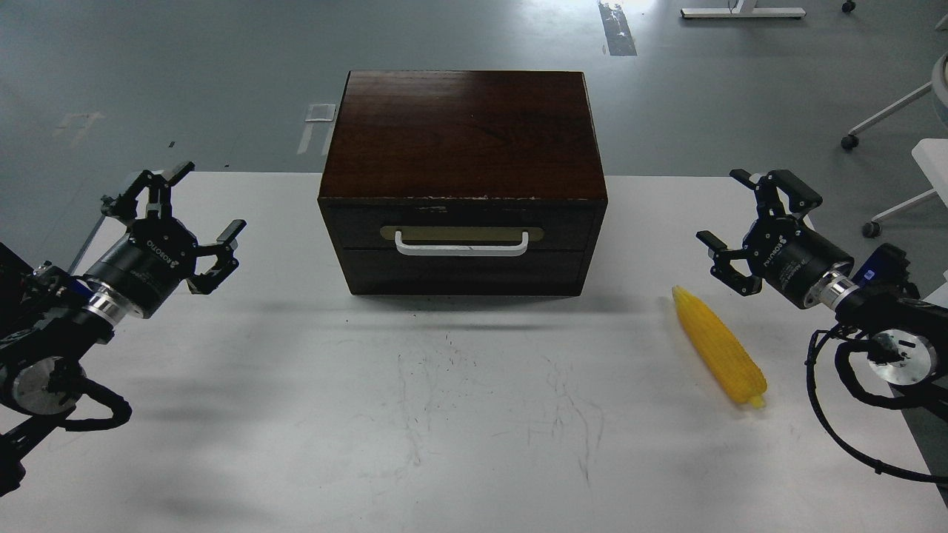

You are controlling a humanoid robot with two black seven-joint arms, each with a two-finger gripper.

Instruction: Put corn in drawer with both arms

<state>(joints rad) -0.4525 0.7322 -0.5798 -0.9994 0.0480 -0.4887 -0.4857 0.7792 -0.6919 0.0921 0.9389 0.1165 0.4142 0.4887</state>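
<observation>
The yellow corn lies on the white table, right of the cabinet, its tapered tip pointing toward the back. The dark brown cabinet stands at the back middle. Its upper drawer is closed and has a white bar handle on a tan plate. My left gripper is open and empty, hovering left of the cabinet. My right gripper is open and empty, above and just behind the corn's tip.
A plain dark panel sits below the drawer. The white table spreads in front of the cabinet, with scuff marks. Office chair legs stand on the floor at the far right.
</observation>
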